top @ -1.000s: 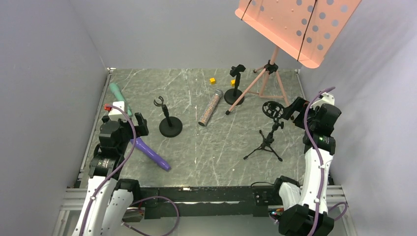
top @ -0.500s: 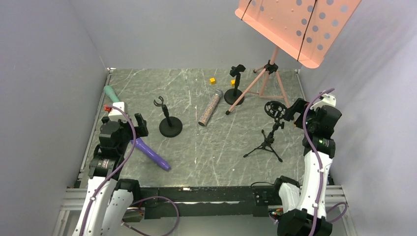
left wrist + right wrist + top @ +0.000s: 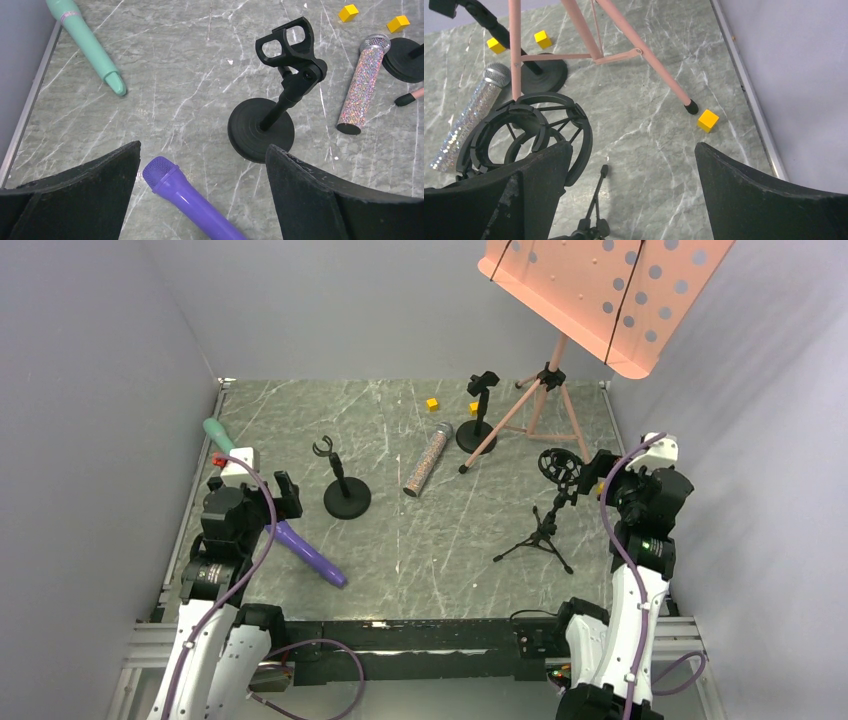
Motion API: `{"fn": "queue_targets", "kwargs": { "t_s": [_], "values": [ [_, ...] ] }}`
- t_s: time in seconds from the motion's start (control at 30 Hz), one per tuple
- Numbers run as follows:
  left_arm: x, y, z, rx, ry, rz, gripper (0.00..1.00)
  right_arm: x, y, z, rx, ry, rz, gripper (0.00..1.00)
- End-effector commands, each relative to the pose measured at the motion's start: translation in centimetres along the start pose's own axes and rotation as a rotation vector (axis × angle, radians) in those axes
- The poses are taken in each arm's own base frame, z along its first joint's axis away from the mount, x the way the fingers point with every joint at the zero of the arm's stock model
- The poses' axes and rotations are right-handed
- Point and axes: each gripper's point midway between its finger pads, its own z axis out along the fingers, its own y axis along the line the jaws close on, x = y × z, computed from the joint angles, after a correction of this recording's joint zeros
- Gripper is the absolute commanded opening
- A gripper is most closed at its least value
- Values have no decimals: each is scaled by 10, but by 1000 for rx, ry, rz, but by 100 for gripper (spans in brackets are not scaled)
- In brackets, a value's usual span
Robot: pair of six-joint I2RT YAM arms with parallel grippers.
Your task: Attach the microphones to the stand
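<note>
A teal-green microphone [image 3: 213, 431] lies by the left wall; it also shows in the left wrist view [image 3: 85, 42]. A purple microphone [image 3: 310, 553] lies at the front left, its head between my open left gripper's [image 3: 202, 150] fingers, untouched. A glittery microphone [image 3: 427, 460] lies mid-table, also in the left wrist view [image 3: 360, 85]. A black round-base clip stand [image 3: 345, 490] stands empty. A tripod stand with a ring shock mount [image 3: 548, 510] is beside my open, empty right gripper [image 3: 634, 147]; its left finger overlaps the ring [image 3: 529, 135].
A second black round-base clip stand [image 3: 478, 420] stands at the back. A pink music stand [image 3: 600, 290] on a tripod fills the back right, one foot [image 3: 691, 106] near a yellow cube [image 3: 707, 120]. Two more yellow cubes [image 3: 348, 12] lie at the back.
The teal microphone's visible end has shifted left toward the wall. My right gripper has turned slightly but barely moved from its place. The left arm has barely moved.
</note>
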Motion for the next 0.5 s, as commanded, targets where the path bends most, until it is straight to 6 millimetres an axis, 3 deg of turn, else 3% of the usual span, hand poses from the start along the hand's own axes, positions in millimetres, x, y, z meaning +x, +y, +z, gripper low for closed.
{"fn": "queue_targets", "kwargs": {
  "t_s": [0.0,0.2,0.47],
  "values": [
    [-21,-8,-4,34,-60,-21,99,13,8,1,-84,34,-115,100],
    [-22,-20,-10,98,-64,-65,99,28,35,-6,-286,58,-273,100],
    [-37,-63,-11,267,16,-282,99,38,22,2,-247,200,-267,100]
  ]
}}
